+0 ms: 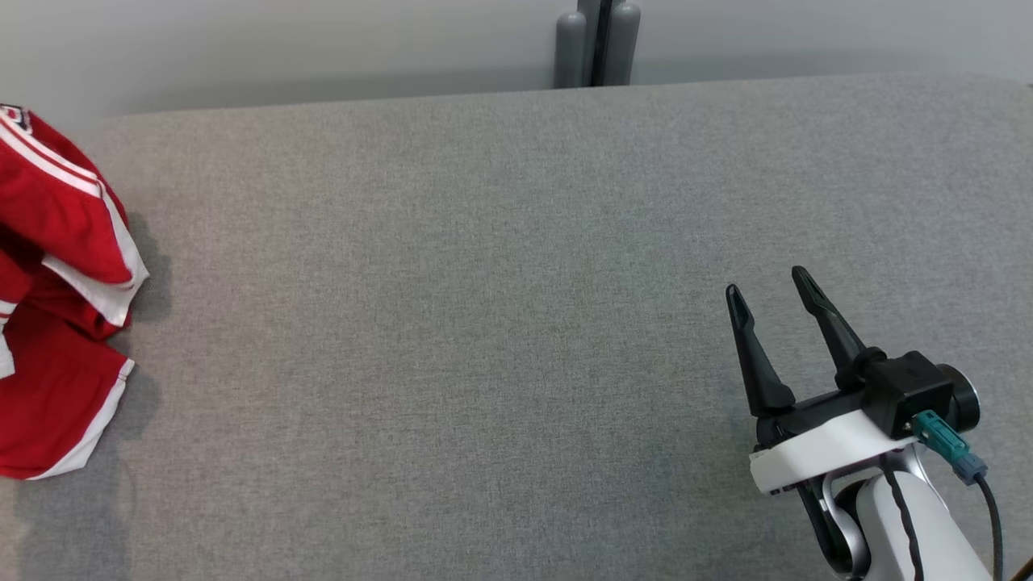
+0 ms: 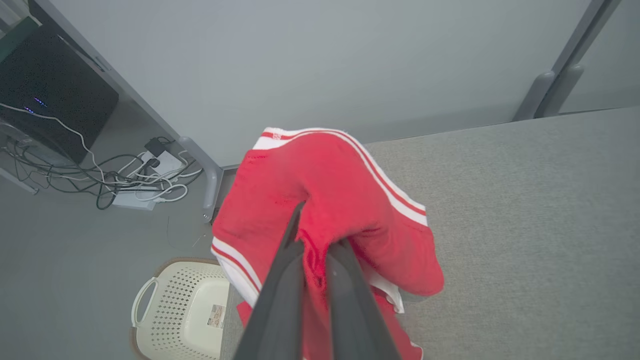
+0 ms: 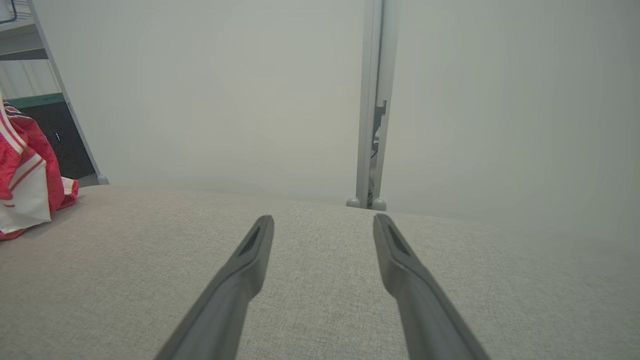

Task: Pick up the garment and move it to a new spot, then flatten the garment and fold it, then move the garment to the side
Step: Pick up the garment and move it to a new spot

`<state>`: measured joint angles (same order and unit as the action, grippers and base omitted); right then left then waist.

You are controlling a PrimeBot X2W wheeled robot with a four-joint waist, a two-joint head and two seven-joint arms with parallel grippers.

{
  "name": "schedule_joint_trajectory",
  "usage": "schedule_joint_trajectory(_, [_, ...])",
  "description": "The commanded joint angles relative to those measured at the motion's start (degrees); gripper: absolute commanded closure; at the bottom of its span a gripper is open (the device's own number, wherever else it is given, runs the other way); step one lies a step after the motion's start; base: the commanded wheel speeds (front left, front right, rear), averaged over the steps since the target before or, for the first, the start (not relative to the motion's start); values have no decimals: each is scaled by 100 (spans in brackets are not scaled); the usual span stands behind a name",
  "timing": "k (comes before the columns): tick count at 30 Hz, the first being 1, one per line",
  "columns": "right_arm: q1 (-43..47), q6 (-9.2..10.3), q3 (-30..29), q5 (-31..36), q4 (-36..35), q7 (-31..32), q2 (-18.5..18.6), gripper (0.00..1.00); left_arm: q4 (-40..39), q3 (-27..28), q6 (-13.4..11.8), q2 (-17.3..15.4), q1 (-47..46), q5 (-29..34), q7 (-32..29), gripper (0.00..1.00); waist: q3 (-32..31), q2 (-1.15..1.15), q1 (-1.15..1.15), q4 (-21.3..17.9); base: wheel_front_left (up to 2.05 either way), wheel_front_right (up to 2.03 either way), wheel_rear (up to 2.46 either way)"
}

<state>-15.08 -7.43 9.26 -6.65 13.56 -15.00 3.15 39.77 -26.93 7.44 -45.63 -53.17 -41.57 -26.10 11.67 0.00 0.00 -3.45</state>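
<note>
Dark fingers of the left gripper [image 2: 320, 230] are squeezed shut on a fold of the soft red garment with white stripes [image 2: 350, 190], bunched at the left edge of the grey cloth surface [image 1: 484, 282]. The right gripper [image 1: 765, 281] is well apart from it, fingers wide, holding nothing. I think the pinch is small, so the garment may slip off the edge. The left wrist view shows the pinch and a cream plastic basket [image 2: 185, 310] on the floor. The head view shows the grey table to the right.

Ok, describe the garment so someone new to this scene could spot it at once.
Take the wide grey table and go to its left end. There a crumpled garment is bunched up, pinched in the shut left gripper. Bright red cloth with white stripes sets it apart from the grey around it.
</note>
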Motion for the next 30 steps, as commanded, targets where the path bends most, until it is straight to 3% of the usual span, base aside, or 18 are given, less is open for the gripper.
schedule_joint_trajectory(1, [74, -11, -33, -46, 9, -31, -1, 0, -161, -116, 5, -6, -98, 46, 43, 100, -225, 0, 0, -16, 0, 0, 0])
schedule_joint_trajectory(10, [255, -11, -63, -156, 77, -31, -10, 0, -1394, -844, 5, 151, -224, 65, -48, 100, -757, 0, 0, -209, 0, 0, 0])
schedule_joint_trajectory(14, [292, -11, -86, -214, 77, -31, -11, 0, -1962, -1048, 5, 365, -198, 1, -170, 100, -922, 0, 0, -339, 0, 0, 0])
schedule_joint_trajectory(23, [338, -11, -229, -314, 0, -31, -11, 0, -3159, -1083, -46, 1330, -317, -390, 239, 100, -960, 0, 0, -596, 0, 0, 0])
schedule_joint_trajectory(30, [294, -11, -303, -335, -47, -31, -11, 0, -3438, -992, -213, 1824, 64, -614, 748, 100, -804, 0, 0, -695, 0, 0, 0])
